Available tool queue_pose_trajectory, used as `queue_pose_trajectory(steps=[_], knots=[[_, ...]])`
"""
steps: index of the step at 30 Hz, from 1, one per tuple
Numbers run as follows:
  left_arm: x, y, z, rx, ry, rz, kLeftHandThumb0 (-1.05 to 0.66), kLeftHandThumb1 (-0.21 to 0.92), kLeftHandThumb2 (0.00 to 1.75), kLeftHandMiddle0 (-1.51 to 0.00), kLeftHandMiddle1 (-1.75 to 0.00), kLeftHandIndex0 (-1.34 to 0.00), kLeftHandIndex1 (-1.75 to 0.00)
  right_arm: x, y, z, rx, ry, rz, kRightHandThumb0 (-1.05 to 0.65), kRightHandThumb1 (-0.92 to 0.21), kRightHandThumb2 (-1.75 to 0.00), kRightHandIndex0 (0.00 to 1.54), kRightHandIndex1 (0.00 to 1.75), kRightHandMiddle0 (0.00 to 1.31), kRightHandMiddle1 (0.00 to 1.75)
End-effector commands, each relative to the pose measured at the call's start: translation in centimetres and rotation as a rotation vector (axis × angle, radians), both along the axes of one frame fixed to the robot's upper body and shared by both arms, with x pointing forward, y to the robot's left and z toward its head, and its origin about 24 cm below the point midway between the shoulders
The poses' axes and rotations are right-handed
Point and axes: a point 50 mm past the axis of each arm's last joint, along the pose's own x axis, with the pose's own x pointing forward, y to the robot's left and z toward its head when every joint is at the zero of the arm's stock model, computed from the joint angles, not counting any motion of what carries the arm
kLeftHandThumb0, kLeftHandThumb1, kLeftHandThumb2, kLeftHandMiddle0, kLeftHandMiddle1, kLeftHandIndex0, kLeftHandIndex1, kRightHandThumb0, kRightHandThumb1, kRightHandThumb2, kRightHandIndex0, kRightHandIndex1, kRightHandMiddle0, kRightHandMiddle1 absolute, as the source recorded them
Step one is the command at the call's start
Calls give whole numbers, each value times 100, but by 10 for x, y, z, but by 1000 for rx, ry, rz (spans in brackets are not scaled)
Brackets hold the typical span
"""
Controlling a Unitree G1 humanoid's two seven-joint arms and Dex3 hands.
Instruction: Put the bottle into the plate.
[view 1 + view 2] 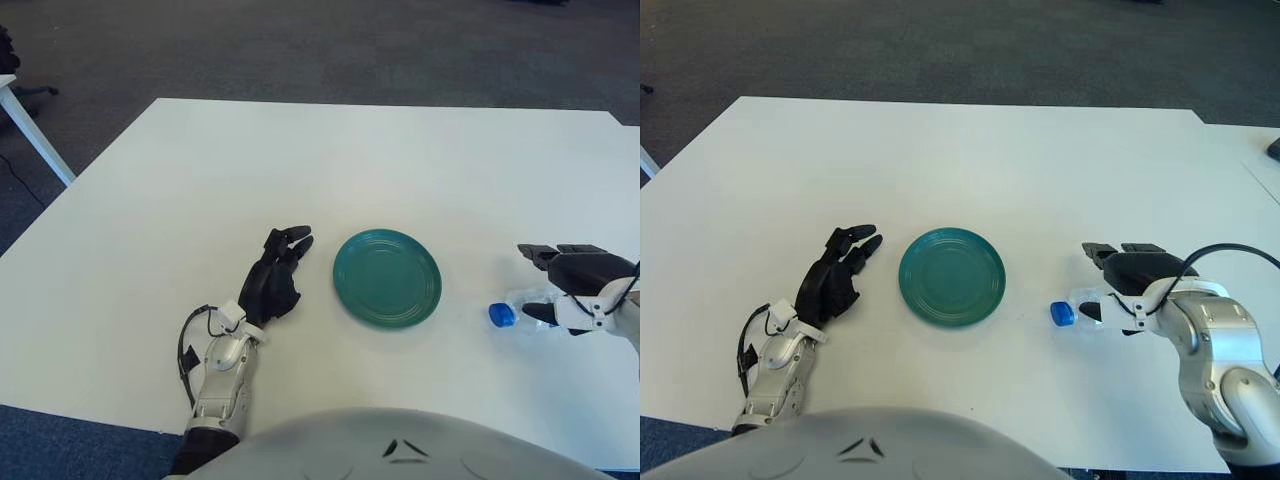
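- I take the green plate (pixel 387 278) as my landmark; it lies near the middle of the white desk (pixel 360 160) and nothing is on it.
- The water bottle (pixel 1078 305) lies on its side on the desk, well to the right of the plate, with its blue cap (pixel 1061 314) turned toward the plate.
- My right hand (pixel 1128 278) is at the bottle, on the side far from the plate. Two fingers (pixel 1099 252) reach over bare desk beyond the clear body and the thumb is over the body, beside the cap.
- The open hand hovers above the bottle, not yet around it. The bottle seems to lie on the desk, not lifted.
- My left hand (pixel 273 282) is just beside the plate on its left side, palm toward the plate, fingers relaxed and stretched out, holding nothing.
- My judgement of the progress: the reach to the bottle is still under way. The firm grasp, the lift, the carry toward the left to the plate and the release there are all left.
- The way between bottle and plate shows only bare desk, so I expect a short, simple carry.
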Motion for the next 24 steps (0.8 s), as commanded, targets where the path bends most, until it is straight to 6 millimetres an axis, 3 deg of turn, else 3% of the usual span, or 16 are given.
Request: queue_pose_trajectory(steps=[1,24], knots=[[-9,3,-19,23,115,-15,-78,92,95,-33,-29,0,-100,-3,3,6,16,-30,18,-105,-92,-84,0,0,0,0],[-5,3,-17,12,113,-17,-74,92,94,-33,-24,0,-98,-25,15,12,20,-12,68,-105,-92,-79,0,0,0,0]])
